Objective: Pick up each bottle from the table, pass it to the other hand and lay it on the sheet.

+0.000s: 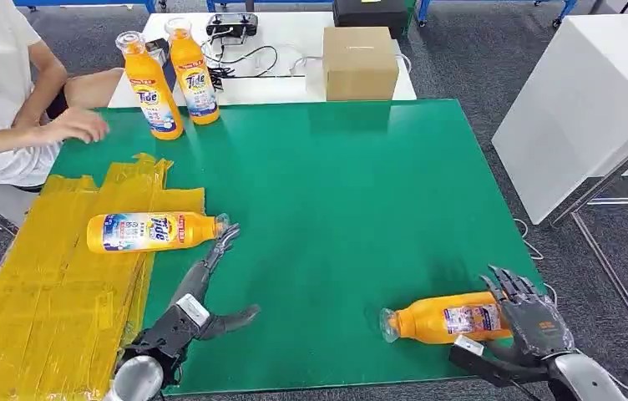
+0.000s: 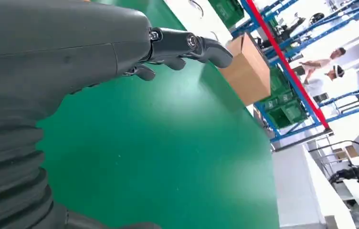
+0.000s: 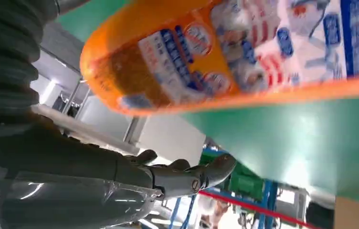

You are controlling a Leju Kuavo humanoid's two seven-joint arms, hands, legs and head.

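Green bench (image 1: pixel 361 209) | our right hand (image 1: pixel 532 322) fingers spread at bottle (image 1: pixel 444 320), no grip yet | left hand (image 1: pixel 189 313) open, empty | bottle could roll off the near edge

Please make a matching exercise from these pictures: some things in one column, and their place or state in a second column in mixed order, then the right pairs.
Things:
1. bottle on the yellow sheet
2. bottle by the right robot hand
3. cardboard box
4. left robot hand

Places or states:
A. on the white table behind the mat
B. lying on the green mat
C. open, holding nothing
D. lying with its cap toward the mat

Pairs: 1-D, 2-B, 3-A, 4-C
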